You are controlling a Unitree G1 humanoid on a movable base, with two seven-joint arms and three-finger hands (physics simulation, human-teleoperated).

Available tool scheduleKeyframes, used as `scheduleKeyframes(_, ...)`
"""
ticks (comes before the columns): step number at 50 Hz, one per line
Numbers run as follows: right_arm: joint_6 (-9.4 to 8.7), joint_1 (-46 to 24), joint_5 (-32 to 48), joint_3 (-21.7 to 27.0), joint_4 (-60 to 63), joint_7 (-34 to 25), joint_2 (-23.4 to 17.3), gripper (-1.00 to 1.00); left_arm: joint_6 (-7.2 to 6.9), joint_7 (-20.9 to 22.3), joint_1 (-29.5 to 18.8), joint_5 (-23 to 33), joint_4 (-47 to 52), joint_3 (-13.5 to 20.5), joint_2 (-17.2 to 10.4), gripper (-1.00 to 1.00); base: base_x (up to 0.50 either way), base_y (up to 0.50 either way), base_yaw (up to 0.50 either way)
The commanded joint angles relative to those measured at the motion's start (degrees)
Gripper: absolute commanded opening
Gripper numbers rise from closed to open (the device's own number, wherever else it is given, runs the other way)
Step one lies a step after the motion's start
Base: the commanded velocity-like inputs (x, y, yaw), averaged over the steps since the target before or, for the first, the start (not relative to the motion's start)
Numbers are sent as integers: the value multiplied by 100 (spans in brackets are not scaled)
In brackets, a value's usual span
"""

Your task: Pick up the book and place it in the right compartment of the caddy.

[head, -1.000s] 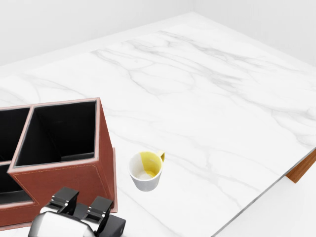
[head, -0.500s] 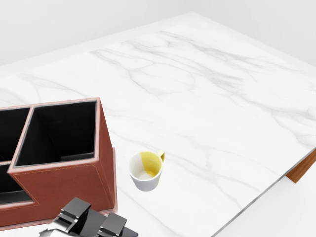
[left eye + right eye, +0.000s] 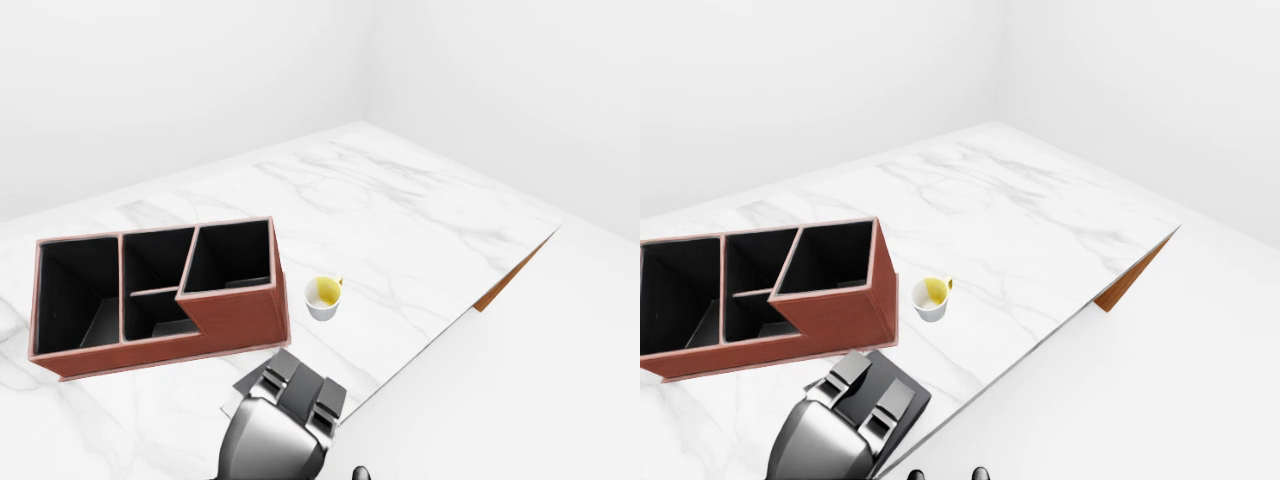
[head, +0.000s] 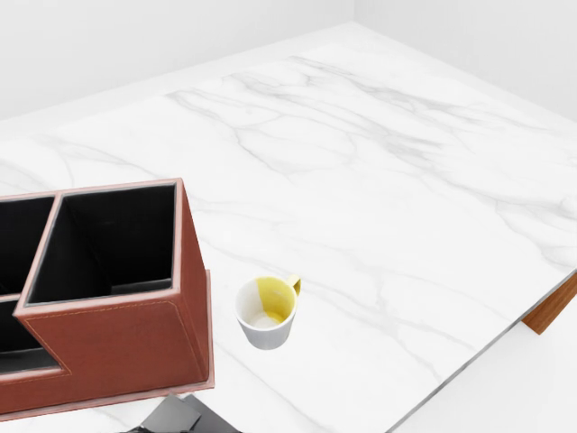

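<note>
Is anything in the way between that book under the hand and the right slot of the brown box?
Nothing visible. The book lies just below the caddy in the right-eye view; the right compartment looks empty, and the mug stands apart to its right. Only the caddy's wall needs clearing.

Three head-mounted cameras look down over the marble table (image 3: 420, 240).
The head view sits closest; both eye views share caddy (image 3: 150, 290) and cup (image 3: 930, 297).
</note>
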State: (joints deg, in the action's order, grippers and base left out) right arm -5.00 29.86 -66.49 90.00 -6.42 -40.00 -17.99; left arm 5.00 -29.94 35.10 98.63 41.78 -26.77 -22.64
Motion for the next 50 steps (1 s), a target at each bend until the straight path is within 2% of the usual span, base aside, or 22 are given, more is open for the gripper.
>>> scheduleKeyframes(1, 0, 3, 15, 0, 4, 0, 6, 100, 0, -6, 202, 769, 408, -800, -465, -100, 0, 0, 0)
scheduleKeyframes(4, 0, -12, 37, 0, -12, 0, 1, 100, 0, -6, 105, 880, 380, -1139, -630, -100, 0, 0, 0)
scheduleKeyframes(6, 0, -6, 31, 0, -6, 0, 0, 100, 0, -6, -42, 1126, 377, -1526, -788, -100, 0, 0, 0)
scheduleKeyframes(10, 0, -14, 42, 0, -9, 0, -1, 100, 0, -6, -227, 1281, 283, -2123, -1035, -100, 0, 0, 0)
scheduleKeyframes(12, 0, 2, 26, 0, 2, 0, -3, 100, 0, -6, -327, 1405, 246, -2360, -1070, -100, 0, 0, 0)
scheduleKeyframes(15, 0, 3, 25, 0, 3, 0, -5, 100, 0, -6, -456, 1348, 231, -2571, -1111, -100, 0, 0, 0)
scheduleKeyframes(18, 0, -10, 48, 0, -21, 0, -9, 100, 0, -6, -631, 1153, 398, -2618, -1042, -100, 0, 0, 0)
scheduleKeyframes(24, 0, -1, 44, 0, -35, 0, -18, 100, 0, -6, -881, 876, 608, -2417, -735, -100, 0, 0, 0)
scheduleKeyframes(31, 0, -3, 44, 0, -56, 0, -26, 100, 0, -6, -1235, 356, 911, -1736, -97, -100, 0, 0, 0)
scheduleKeyframes(37, 0, 5, 35, 0, -47, 0, -32, 100, 0, -6, -1322, 234, 935, -1469, 283, -100, 0, 0, 0)
scheduleKeyframes(50, 0, -13, 76, 0, -85, 0, -29, 100, 0, -6, -1540, -157, 1041, -916, 786, -100, 0, 0, 0)
